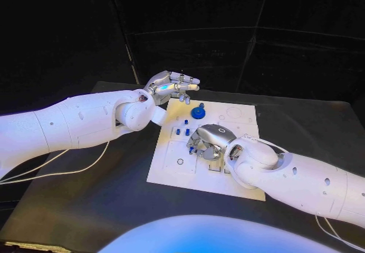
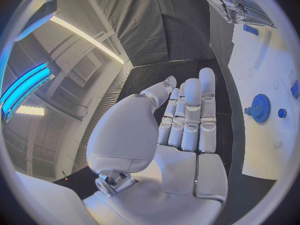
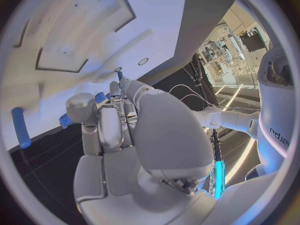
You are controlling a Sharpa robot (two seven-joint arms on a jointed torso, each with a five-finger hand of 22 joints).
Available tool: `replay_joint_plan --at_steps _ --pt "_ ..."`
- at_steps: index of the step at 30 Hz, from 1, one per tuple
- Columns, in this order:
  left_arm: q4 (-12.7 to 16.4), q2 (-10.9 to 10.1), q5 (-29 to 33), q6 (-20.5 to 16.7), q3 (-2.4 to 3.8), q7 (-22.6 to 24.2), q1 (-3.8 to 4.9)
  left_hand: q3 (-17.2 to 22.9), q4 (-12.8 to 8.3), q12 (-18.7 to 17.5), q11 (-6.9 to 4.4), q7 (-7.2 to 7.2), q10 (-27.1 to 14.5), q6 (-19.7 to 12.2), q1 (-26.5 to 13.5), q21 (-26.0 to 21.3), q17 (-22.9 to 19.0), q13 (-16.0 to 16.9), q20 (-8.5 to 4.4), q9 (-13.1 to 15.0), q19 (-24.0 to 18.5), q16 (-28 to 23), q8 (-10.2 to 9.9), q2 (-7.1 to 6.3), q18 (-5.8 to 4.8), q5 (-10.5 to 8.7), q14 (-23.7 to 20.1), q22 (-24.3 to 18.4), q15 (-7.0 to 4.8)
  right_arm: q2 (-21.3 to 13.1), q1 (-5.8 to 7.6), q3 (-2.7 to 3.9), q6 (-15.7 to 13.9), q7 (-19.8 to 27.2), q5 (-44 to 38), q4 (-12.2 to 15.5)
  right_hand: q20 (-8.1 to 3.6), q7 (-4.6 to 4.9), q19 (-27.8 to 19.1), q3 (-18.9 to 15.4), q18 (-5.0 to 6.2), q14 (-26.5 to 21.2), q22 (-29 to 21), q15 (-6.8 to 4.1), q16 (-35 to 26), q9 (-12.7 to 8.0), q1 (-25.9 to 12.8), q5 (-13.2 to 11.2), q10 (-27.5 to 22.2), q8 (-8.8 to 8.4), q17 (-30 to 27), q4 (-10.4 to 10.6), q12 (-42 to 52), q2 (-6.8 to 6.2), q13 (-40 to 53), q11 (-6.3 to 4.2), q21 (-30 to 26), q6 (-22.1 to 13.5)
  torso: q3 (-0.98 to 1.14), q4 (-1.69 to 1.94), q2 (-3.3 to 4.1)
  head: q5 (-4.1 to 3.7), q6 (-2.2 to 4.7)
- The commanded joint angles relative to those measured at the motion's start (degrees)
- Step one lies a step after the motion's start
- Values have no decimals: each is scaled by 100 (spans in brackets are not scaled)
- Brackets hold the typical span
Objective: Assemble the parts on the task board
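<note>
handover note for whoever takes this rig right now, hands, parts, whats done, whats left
Left hand: raised beyond the far left corner of the task board, fingers together and nothing in it.
Right hand: down over the middle of the board among the small blue pegs; it most likely grips one.
Blue gear: on the far part of the board, between the two hands, untouched.
Done: cannot tell from here which parts are seated.
Left: the board's outlines and holes near the front edge stand unfilled; the gear and pegs likely need placing.
</note>
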Motion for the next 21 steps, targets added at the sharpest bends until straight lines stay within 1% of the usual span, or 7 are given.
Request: replay_joint_plan --at_steps 1,4,7,14,15,18,21 --pt "-3 -8 -10 34 5 2 8 -43 -5 21 1 23 -56 -17 25 -19 -8 3 10 -3 -46 -1 39 13 77 0 -36 -10 -16 -1 2 3 84 85 -39 26 8 21 -1 11 -36 174 -1 -21 16 6 -74 26 38 -36 1 -39 -32 -4 -5 17 -12 20 1 -2 5 4 -8" --pt "-9 -18 -10 33 5 -3 8 -43 -5 21 1 23 -56 -17 25 -19 -8 3 10 -3 -46 -1 39 13 77 0 -36 -10 -16 -16 0 3 80 81 -53 23 8 21 -1 11 -36 174 -1 -21 16 6 -74 26 38 -36 1 -39 -32 -4 -5 17 -12 20 2 -1 3 8 -13" --pt "-12 -23 -10 33 5 -7 8 -43 -5 21 1 23 -56 -17 25 -19 -8 3 10 -3 -46 -1 39 13 77 0 -36 -10 -16 -29 -1 3 91 73 -60 11 8 21 -1 11 -36 174 -1 -21 16 6 -74 26 38 -36 1 -39 -32 -4 -5 17 -12 20 -3 -1 0 10 -18" --pt "-8 -23 -10 42 4 -7 8 -43 -5 21 1 23 -56 -17 25 -19 -8 3 10 -3 -46 -1 39 13 77 0 -36 -10 -16 -26 -2 3 136 66 -65 -17 8 21 -1 11 -36 174 -1 -21 16 6 -74 26 38 -36 1 -39 -32 -4 -5 17 -12 20 -2 4 6 16 -27" --pt "-6 -24 -10 43 4 -7 8 -43 -5 21 1 23 -56 -17 25 -19 -8 3 10 -3 -46 -1 39 13 77 0 -36 -10 -16 -22 -2 3 140 67 -65 -21 8 21 -1 11 -36 174 -1 -21 16 6 -74 26 38 -36 1 -39 -32 -4 -5 17 -12 20 -4 2 6 20 -39" --pt "-5 -25 -10 44 4 -8 8 -43 -5 21 1 23 -56 -17 25 -19 -8 3 10 -3 -46 -1 39 13 77 0 -36 -10 -16 -10 -3 3 151 64 -66 -40 8 21 -1 11 -36 174 -1 -21 16 6 -74 26 38 -36 1 -39 -32 -4 -5 17 -12 20 -3 -2 7 21 -44" --pt "-1 -25 -10 48 4 -8 9 -43 -5 21 1 23 -56 -17 25 -19 -8 3 10 -3 -46 -1 39 13 77 0 -36 -10 -16 9 -3 3 153 49 -67 -85 8 21 -1 11 -36 174 -1 -21 16 6 -74 26 38 -36 1 -39 -32 -4 -5 17 -12 20 -3 1 4 19 -55"
